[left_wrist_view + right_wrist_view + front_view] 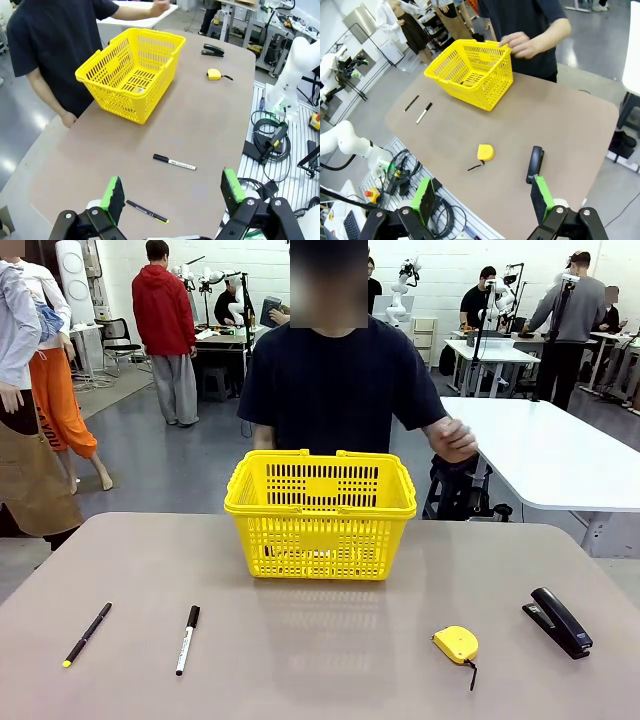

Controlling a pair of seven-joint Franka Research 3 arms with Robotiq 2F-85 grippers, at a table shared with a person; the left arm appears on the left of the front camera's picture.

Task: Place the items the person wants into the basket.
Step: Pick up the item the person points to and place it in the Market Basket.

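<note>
Not far along I'd say: my left gripper (pixel 173 186) and right gripper (pixel 482 196) both gape wide and empty, tape measure (pixel 455 643) and stapler (pixel 558 621) lie on the table (pixel 320 670) near-right of the basket (pixel 320 535), which holds one small thing (pixel 140 90) I can't make out.

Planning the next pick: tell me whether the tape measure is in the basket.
Out: the tape measure lies on the table, well apart from the basket.

lab: white worktables (pixel 556 452), floor cables (pixel 274 141)
</note>
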